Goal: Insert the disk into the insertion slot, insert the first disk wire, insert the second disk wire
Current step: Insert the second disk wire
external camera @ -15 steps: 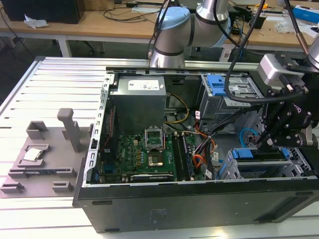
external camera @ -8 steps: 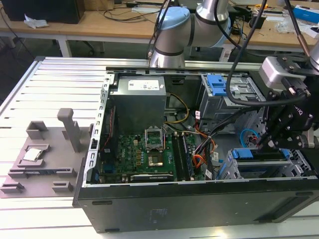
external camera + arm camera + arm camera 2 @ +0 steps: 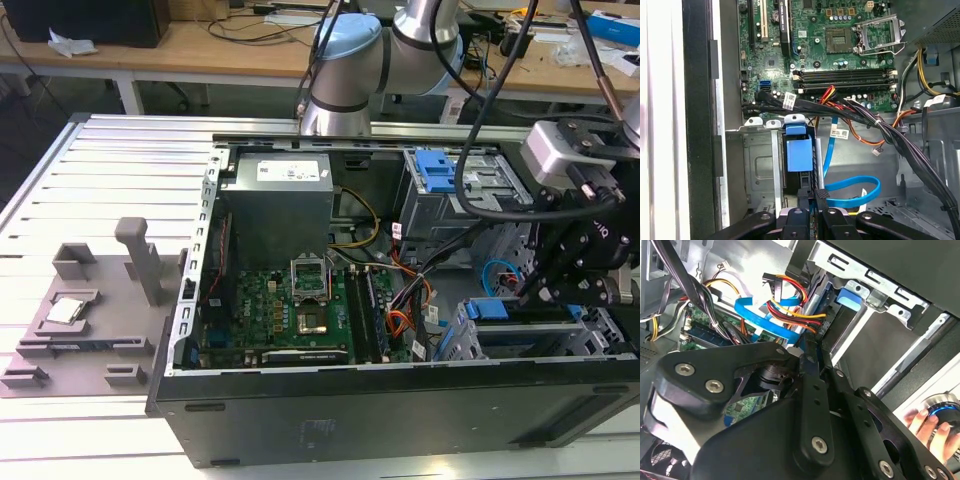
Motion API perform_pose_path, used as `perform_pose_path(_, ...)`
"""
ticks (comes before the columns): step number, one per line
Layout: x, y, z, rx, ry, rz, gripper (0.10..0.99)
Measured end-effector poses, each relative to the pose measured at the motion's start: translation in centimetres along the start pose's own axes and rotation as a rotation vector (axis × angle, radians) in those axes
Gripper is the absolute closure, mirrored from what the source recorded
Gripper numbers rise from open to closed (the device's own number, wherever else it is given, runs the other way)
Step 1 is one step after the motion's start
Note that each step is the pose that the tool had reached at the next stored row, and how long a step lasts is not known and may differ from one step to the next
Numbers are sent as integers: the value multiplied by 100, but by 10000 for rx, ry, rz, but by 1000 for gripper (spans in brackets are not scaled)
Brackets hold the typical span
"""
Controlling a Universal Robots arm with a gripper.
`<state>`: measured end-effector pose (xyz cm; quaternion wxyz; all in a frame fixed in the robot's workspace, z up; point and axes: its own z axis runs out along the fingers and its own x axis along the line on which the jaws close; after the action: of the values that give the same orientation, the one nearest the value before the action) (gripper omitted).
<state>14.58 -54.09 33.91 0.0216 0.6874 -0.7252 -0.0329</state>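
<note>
One open computer case point(image 3: 400, 400) lay on the slatted table point(image 3: 120, 150), with the arm working at the exterior view's right end.
Going left to right in the exterior view: a grey fixture plate point(image 3: 90, 320) sat on the table, then the green motherboard point(image 3: 290, 310) inside the case, then the gripper point(image 3: 560, 285) lowered over the insertion slot point(image 3: 500, 340). The disk point(image 3: 495, 310) sat in that slot, its blue carrier showing just beside the gripper. In the first wrist view the fingers point(image 3: 821, 197) stood nearly closed together next to the disk's blue tab point(image 3: 799, 155); whether they pinched anything could not be told. A flat blue cable point(image 3: 850, 192) looped near them.
</note>
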Motion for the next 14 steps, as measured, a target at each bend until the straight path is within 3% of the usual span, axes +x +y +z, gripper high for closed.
perform_pose_path(5,3,-2,25,1,0,0,922)
perform_pose_path(6,3,-2,27,0,-2,0,847)
perform_pose_path(8,2,0,6,0,-8,0,847)
perform_pose_path(10,-8,17,-203,1,-2,0,847)
perform_pose_path(11,-21,23,-272,3,1,1,847)
perform_pose_path(12,-36,34,-410,3,0,0,980)
perform_pose_path(14,-38,40,-488,4,-3,-1,980)
